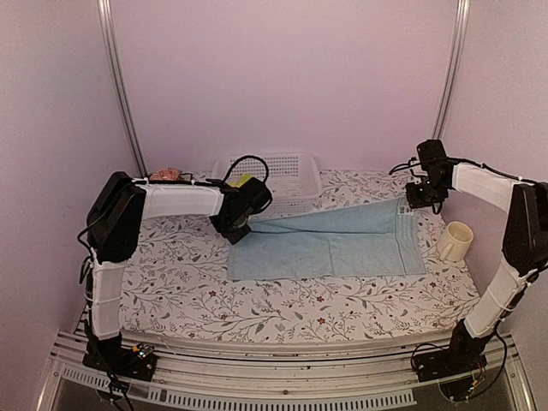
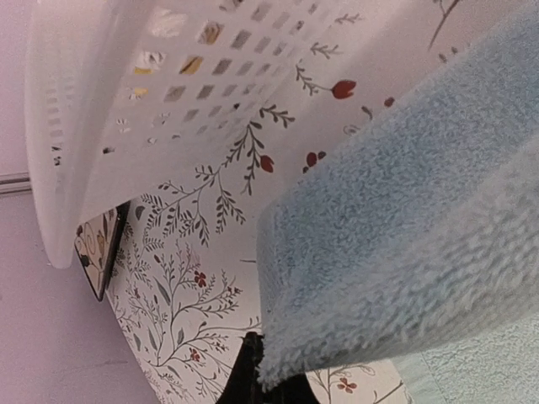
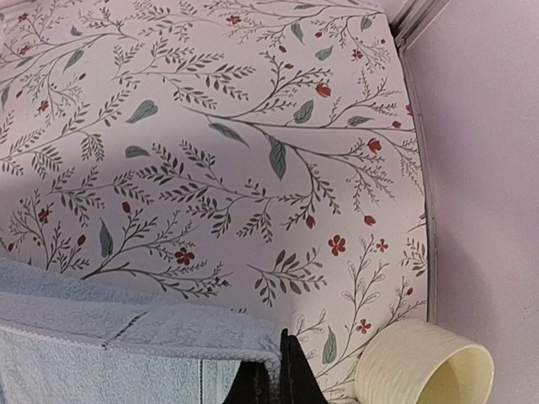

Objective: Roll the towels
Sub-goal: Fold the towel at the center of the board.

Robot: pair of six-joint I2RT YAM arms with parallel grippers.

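One pale blue towel (image 1: pixel 334 244) lies flat across the middle of the floral table cover (image 1: pixel 257 312) with only its far edge raised, and the likeliest trouble starts in that raised edge. The cloth is thick and fluffy and each hold takes in just a corner, so a tug along the edge, or a quick turn-over to begin the roll, could pull a corner free and drop it in a crumple. If one arm leads the other, I judge the roll would start skewed and wind into a cone rather than a neat cylinder. The left gripper (image 1: pixel 243 224) has its fingers pressed together on the towel's ten o'clock corner. In the left wrist view the pile bulges over the dark fingertips (image 2: pixel 246 383) and hides most of them, so how deep the bite goes cannot be told. The right gripper (image 1: pixel 414 204) pinches the two o'clock corner. Its wrist view shows the hemmed edge draped from the closed fingers (image 3: pixel 299 383), with the rest of the cloth running off toward nine o'clock. Farther out, a white basket (image 1: pixel 287 175) stands just beyond the left hold at twelve o'clock, and a cream mug (image 1: pixel 455 241) stands near the towel's three o'clock edge. A wide swing of either wrist could knock one.
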